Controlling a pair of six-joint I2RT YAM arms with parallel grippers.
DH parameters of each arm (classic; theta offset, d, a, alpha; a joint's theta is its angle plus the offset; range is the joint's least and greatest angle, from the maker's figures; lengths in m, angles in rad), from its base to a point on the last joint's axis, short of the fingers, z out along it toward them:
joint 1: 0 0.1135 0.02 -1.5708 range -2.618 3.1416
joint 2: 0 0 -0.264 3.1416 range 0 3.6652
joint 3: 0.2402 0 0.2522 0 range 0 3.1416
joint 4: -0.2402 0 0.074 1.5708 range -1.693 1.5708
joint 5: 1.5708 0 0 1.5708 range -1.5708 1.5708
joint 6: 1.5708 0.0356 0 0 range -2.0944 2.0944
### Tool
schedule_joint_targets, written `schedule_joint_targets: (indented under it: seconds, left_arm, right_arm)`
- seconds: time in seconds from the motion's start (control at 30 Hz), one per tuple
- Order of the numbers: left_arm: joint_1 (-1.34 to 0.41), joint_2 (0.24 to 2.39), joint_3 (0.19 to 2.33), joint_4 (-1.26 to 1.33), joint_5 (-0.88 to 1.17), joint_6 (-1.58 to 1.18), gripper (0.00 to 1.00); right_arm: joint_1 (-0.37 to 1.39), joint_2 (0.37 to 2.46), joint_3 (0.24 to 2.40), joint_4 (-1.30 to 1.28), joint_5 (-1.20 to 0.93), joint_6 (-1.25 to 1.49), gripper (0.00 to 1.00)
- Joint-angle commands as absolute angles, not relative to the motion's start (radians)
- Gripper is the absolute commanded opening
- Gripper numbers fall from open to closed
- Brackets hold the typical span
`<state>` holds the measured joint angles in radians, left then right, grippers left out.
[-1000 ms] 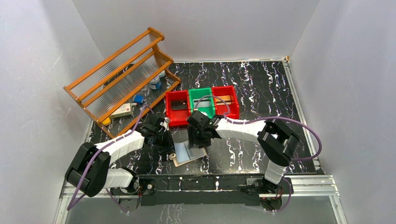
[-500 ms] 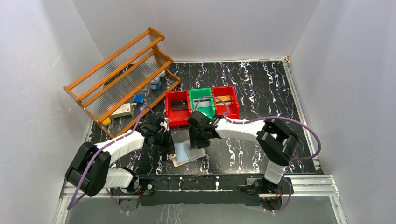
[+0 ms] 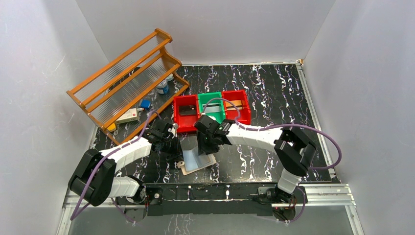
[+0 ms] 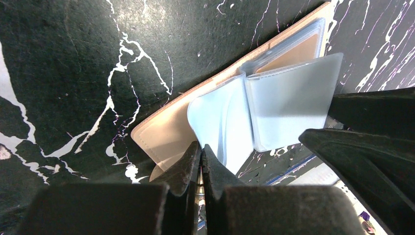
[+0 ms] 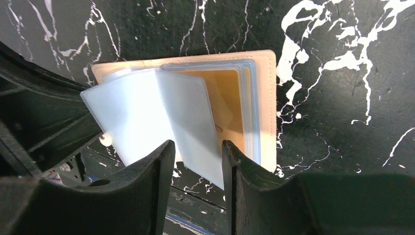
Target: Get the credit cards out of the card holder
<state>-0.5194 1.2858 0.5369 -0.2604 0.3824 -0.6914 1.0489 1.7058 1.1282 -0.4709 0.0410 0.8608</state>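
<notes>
Cards (image 3: 187,110) are seen in bins (image 3: 178,117); one seems lodged in the holder (image 5: 268,98). Left pincer (image 4: 200,156) is closed; right pincer (image 5: 198,147) is parted round a sleeve (image 5: 142,112).

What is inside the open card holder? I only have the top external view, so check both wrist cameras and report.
Observer: The right wrist view shows an orange-gold card under clear sleeves on the flat half of the card holder.
Operator: Report the right end effector.
Observer: The right end effector is open, fingers apart, with a lifted pale blue sleeve showing between them.
Operator: Now the left.
Observer: The left end effector is shut, its tips at the holder's tan cover edge. I cannot tell whether it pinches anything.
</notes>
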Motion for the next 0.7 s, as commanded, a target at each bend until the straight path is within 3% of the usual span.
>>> schedule_joint_targets:
  seconds: [0.0,0.3,0.67]
  left_arm:
    - [-0.524,1.285,0.540,-0.261,0.410,-0.686,0.00]
    - [-0.524,1.283,0.536,-0.261,0.408,-0.689,0.00]
    - [-0.525,1.275,0.539,-0.262,0.403,-0.690,0.00]
  right_arm:
    - [1.063,1.674,1.207,-0.522,0.095,0.860,0.48]
    - [1.088,1.688,1.262,-0.540,0.106,0.827,0.47]
    - [1.089,1.676,1.160,-0.240,-0.170,0.845,0.46]
